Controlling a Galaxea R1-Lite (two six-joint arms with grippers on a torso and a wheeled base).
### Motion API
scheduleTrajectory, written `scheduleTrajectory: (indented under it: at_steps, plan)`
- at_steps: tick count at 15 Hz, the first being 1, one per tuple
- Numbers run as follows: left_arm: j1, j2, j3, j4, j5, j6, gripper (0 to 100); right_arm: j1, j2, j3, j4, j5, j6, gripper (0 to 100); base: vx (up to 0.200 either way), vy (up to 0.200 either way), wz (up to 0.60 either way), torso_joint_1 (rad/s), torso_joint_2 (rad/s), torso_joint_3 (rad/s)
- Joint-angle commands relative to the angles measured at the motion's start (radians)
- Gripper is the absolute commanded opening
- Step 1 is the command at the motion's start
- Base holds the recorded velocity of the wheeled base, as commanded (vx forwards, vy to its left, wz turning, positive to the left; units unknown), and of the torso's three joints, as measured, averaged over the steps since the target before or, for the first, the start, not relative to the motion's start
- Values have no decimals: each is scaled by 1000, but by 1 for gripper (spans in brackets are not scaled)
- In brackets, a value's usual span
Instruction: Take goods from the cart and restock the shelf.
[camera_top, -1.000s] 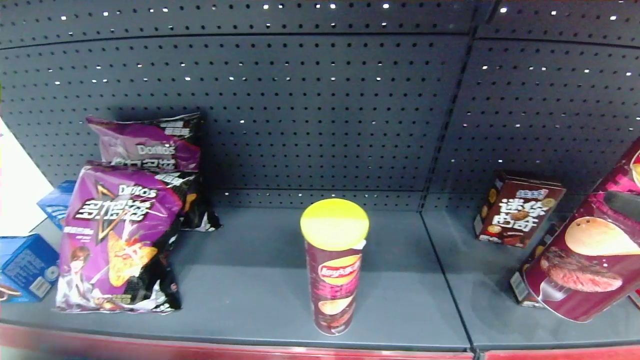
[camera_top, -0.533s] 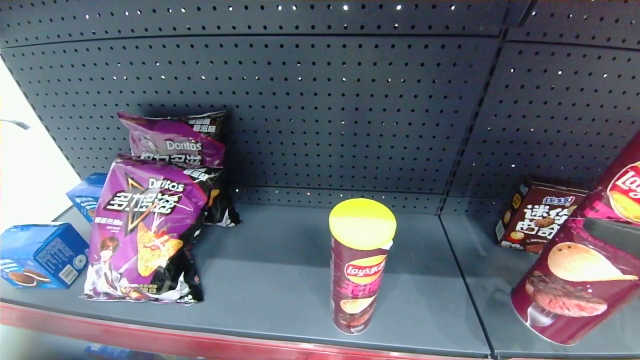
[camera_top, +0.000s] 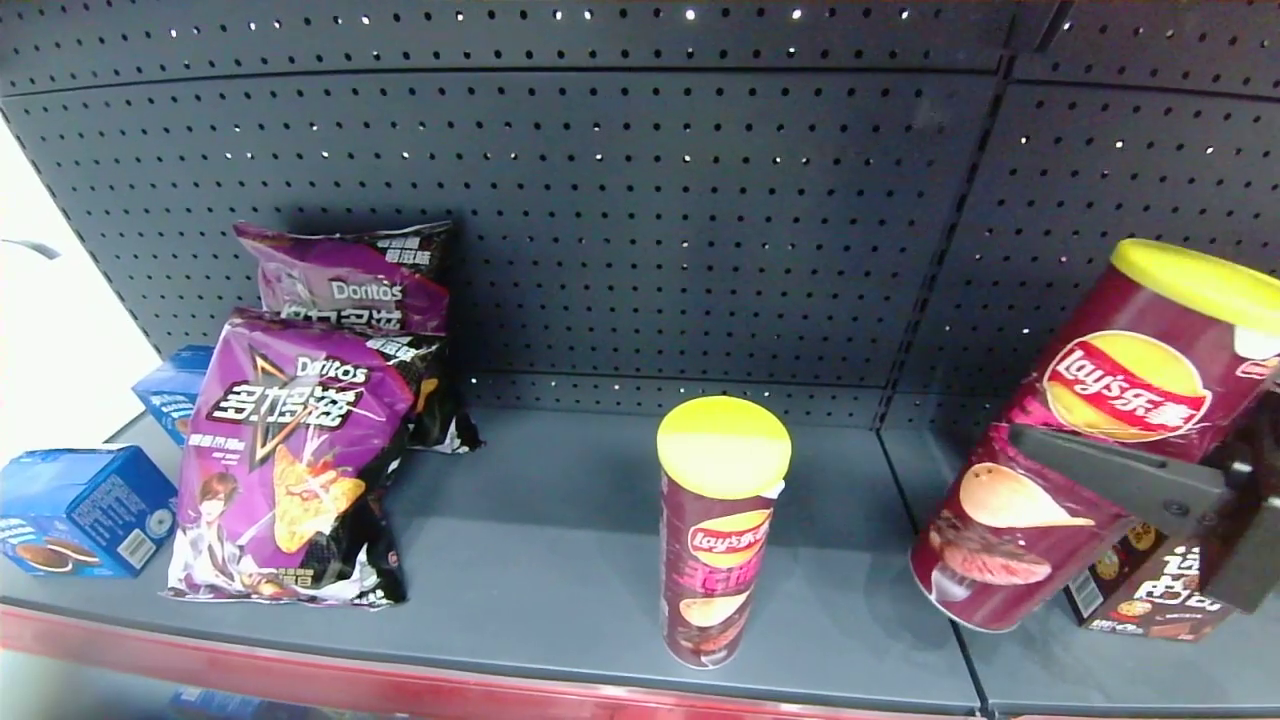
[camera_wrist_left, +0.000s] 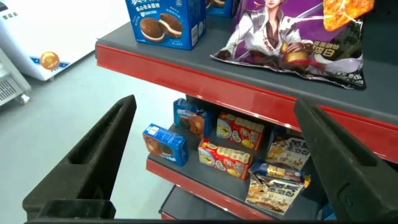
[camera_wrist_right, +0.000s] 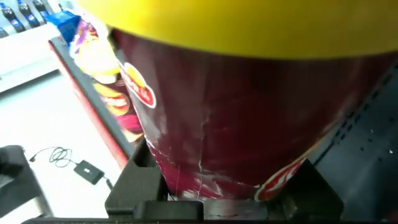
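Nearest, the right claw (camera_wrist_right: 224, 186) is clamped around the middle of a maroon chip can (camera_top: 1130, 385), with one dark finger (camera_top: 1110, 465) crossing the can's front. In the last half second the can has swung left and downward over the right part of the shelf (camera_top: 540, 560). Its yellow lid, cut off before, now shows. The can leans with its lid to the right and its base low over the shelf floor. This looks like the placing step, with the can not yet upright or set down. It is a glossy, rigid cylinder printed with chips. The left claw (camera_wrist_left: 214, 109) is spread wide and empty, below the shelf's red front edge (camera_wrist_left: 249, 93). Farther in, a matching can (camera_top: 722, 530) stands upright mid-shelf. A brown box (camera_top: 1150, 595) sits behind the held can, and purple snack bags (camera_top: 290, 470) lean at left.
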Motion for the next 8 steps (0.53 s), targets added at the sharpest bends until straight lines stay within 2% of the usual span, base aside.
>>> scheduleTrajectory:
  at_steps: [1, 6, 8]
  plan:
    - [1, 0, 0, 0, 0, 0, 100, 14, 147, 10, -91, -1, -6, 0, 0, 0, 0, 0, 0, 0]
    - [1, 0, 0, 0, 0, 0, 100, 16, 456, -38, -413, 14, -6, 0, 0, 0, 0, 0, 0, 0]
    - [1, 0, 0, 0, 0, 0, 100, 14, 520, -87, -425, 31, -9, 0, 0, 0, 0, 0, 0, 0]
